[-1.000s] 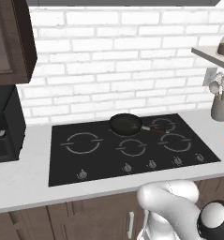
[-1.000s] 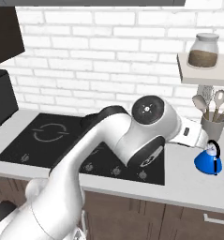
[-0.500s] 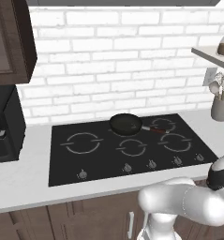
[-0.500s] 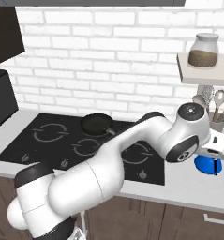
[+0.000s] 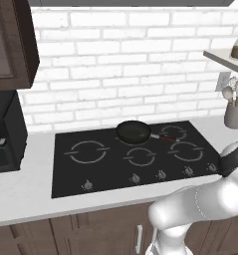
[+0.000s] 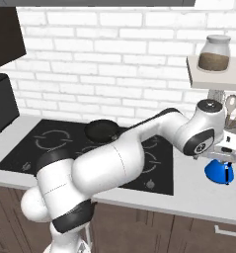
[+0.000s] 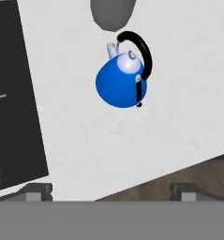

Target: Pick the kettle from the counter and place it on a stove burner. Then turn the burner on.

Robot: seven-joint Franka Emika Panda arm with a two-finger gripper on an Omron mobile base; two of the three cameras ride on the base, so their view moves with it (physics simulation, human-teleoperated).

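Pincer sits at the end of my arm, reached far over to the right, directly above the kettle; whether its fingers are apart or together I cannot tell, since the wrist housing hides them in the right base view. From the hand view I look down on the kettle: a round blue body with a pale lid knob, a small spout and a dark arched handle, standing upright on the pale table. It stands apart from the black glass cooktop, which lies to its left in the scene. A grey utensil holder stands just beyond the kettle, near the brick wall. On the cooktop, the widest burner ring is at the left end, well apart from the kettle, and a black frying pan rests on a far ring. Knobs line the near edge of the glass.
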